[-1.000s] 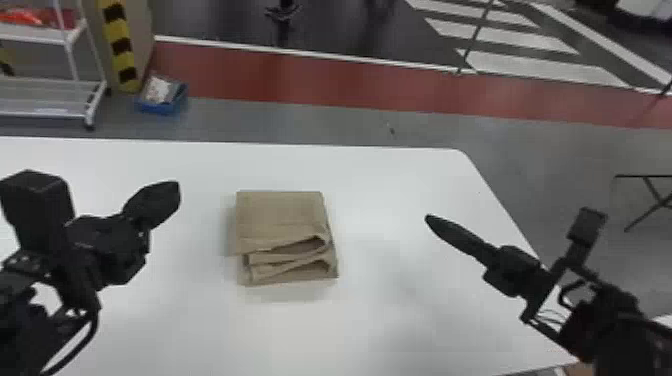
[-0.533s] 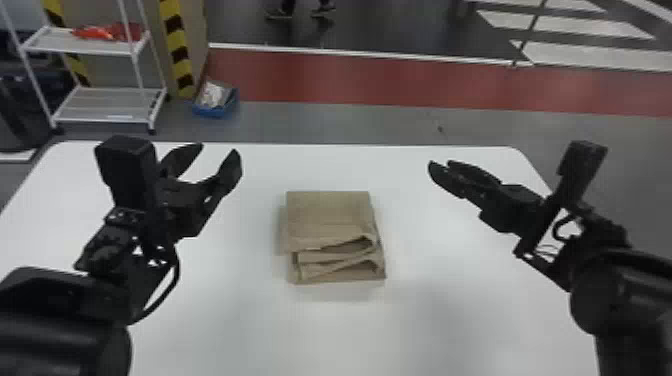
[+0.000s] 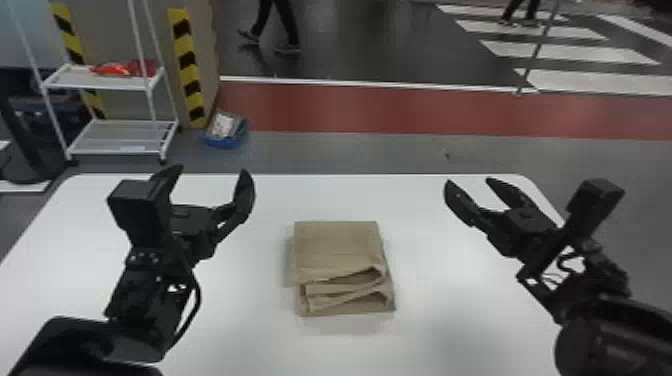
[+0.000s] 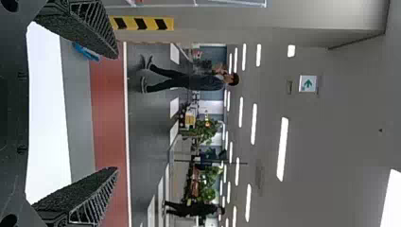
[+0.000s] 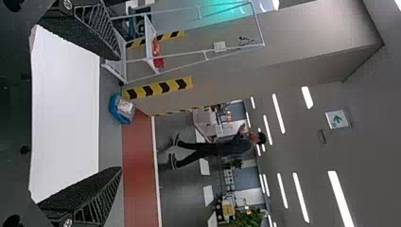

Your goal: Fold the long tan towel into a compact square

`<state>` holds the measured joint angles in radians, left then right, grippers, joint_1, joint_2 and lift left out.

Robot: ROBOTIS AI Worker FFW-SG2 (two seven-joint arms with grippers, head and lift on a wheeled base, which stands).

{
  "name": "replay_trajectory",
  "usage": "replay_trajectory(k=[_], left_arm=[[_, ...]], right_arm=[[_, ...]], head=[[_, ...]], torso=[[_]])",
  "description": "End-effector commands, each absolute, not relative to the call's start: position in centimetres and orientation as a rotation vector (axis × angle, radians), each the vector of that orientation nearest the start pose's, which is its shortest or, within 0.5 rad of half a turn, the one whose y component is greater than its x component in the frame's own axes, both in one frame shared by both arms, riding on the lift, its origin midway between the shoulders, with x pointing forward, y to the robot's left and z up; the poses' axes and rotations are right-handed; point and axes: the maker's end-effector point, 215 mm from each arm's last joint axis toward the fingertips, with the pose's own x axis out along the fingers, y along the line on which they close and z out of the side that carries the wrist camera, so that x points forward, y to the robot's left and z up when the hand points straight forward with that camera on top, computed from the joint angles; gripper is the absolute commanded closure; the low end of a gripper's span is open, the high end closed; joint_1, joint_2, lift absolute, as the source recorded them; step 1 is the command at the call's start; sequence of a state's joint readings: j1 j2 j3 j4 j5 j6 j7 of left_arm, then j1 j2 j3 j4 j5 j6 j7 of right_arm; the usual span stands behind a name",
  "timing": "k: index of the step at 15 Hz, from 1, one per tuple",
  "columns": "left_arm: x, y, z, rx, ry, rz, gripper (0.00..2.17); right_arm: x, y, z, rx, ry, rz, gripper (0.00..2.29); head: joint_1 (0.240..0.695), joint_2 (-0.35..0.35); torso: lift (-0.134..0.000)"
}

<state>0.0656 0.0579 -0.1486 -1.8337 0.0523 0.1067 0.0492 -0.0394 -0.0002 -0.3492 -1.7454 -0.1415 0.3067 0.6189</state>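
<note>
white tabletop [image 3: 250, 325] bears the folded tan towel [image 3: 337, 250] between left gripper [image 3: 210, 170] and right gripper [image 3: 469, 181], both with fingers apart, presumably held clear to spare its folds.

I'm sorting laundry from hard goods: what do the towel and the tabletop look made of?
Towel: probably woven cotton or similar, matte tan, judging by its soft, rounded folds.

Tabletop: smooth white, perhaps laminate, with a faint sheen; plastic or painted board is possible too.
</note>
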Motion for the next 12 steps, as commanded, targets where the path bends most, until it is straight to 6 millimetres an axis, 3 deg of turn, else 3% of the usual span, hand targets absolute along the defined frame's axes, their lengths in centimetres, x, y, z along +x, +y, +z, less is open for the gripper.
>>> replay_trajectory(k=[1,3,5,12], left_arm=[[56.5,18.4,-28.9,-0.009,-0.051,-0.076,0.03],[56.0,18.9,-29.2,0.001,-0.047,-0.061,0.09],[55.4,19.0,-29.5,0.001,-0.043,-0.057,0.11],[54.2,18.3,-29.5,0.009,-0.049,-0.062,0.1]], right_arm=[[55.9,-30.7,-30.7,0.211,0.018,0.273,0.06],[55.1,-32.5,-32.2,0.216,0.056,0.209,0.08],[54.0,-33.3,-32.1,0.2,0.069,0.173,0.08],[52.3,-31.3,-31.8,0.161,0.082,0.177,0.08]], head=[[0.622,-0.122],[0.647,-0.124],[0.666,-0.13],[0.695,-0.143]], torso=[[-0.124],[-0.124],[-0.124],[-0.124]])
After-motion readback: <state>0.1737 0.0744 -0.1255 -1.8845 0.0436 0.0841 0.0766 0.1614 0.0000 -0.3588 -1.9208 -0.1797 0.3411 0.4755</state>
